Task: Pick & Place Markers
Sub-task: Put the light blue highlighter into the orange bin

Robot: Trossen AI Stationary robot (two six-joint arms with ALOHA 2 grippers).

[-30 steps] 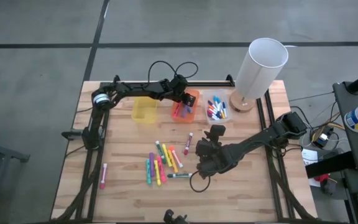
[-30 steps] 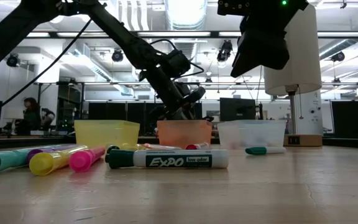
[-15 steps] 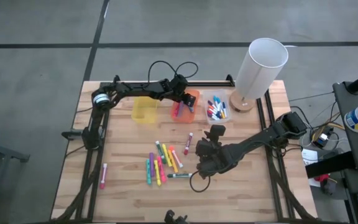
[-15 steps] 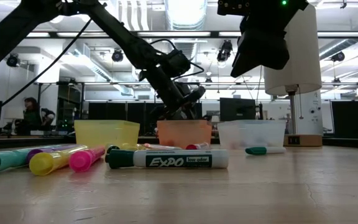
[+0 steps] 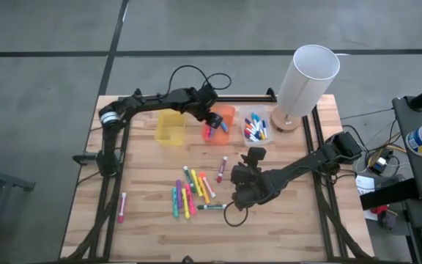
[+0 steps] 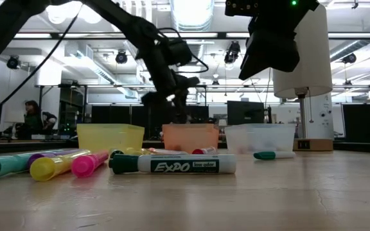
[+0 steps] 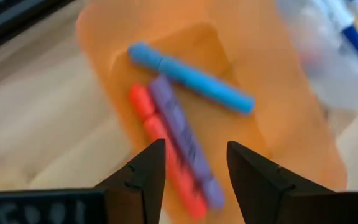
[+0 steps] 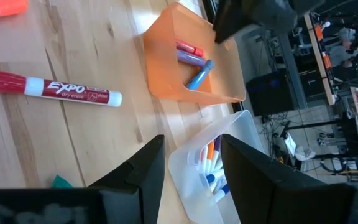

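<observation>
My left gripper (image 7: 194, 149) hangs open just above the orange bin (image 5: 227, 115) at the far middle of the table, holding nothing. In the bin lie a blue marker (image 7: 191, 78), a purple marker (image 7: 182, 143) and a red marker (image 7: 160, 149). Several more markers (image 5: 191, 192) lie loose on the wood near the middle. A red-capped marker (image 5: 222, 169) and a green-capped marker (image 5: 212, 207) lie beside them, and a pink marker (image 5: 121, 207) lies alone at the near left. My right gripper (image 5: 249, 158) hovers open right of the loose markers, with nothing between its fingers.
A yellow bin (image 5: 171, 130) stands left of the orange one. To its right, a clear bin (image 5: 255, 128) holds several markers. A tall white cylinder (image 5: 308, 81) stands at the far right. A black cable (image 5: 233, 214) loops under my right arm. Bare wood lies along the near edge.
My left gripper has risen out of the orange bin and tipped as it went; it now hangs clear above the rim. The markers in the bin have stayed where they were. My right arm has kept still.
</observation>
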